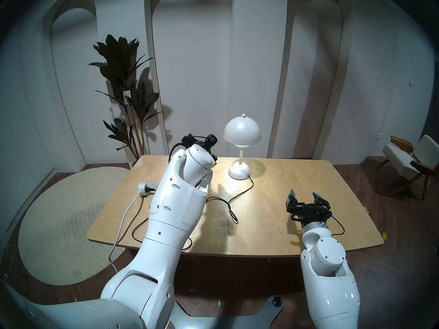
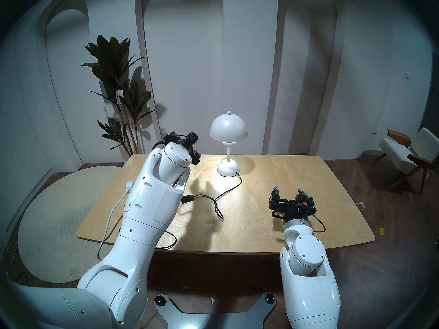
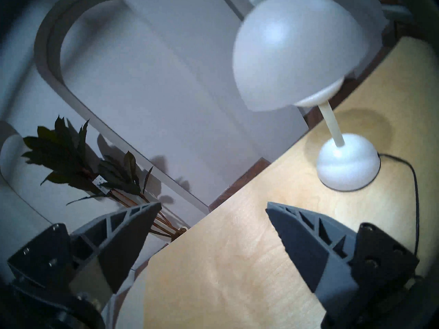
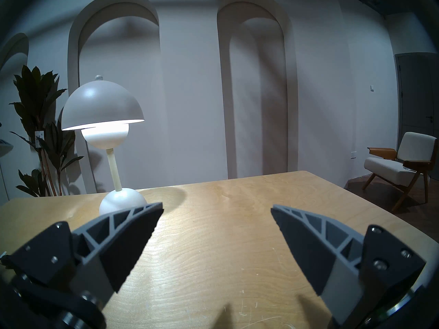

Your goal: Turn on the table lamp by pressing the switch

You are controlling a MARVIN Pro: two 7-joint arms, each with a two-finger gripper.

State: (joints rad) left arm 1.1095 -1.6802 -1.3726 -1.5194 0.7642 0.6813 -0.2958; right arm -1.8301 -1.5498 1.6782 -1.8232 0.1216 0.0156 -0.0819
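Fingers [image 3: 297, 238] of both grippers gape apart, empty; table lamp [image 4: 102, 122] glows (switch [image 2: 187, 199] evidently pressed), so neither need hold anything.

White mushroom-shaped table lamp [image 1: 241, 141] upright near desk's [image 1: 297, 179] far edge, lit, glow under dome, thin black cord [image 1: 240, 194] trailing forward from lamp's base, small black switch [image 2: 186, 199] inline, flat on desk.

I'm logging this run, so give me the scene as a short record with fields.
lamp: table lamp lit, glow under its shade
switch: black inline box on the cord, beside the left forearm, untouched
left pincer: open, empty, raised over the table near the lamp
right pincer: open, empty, over the table's right side
socket adapter: white, left table edge
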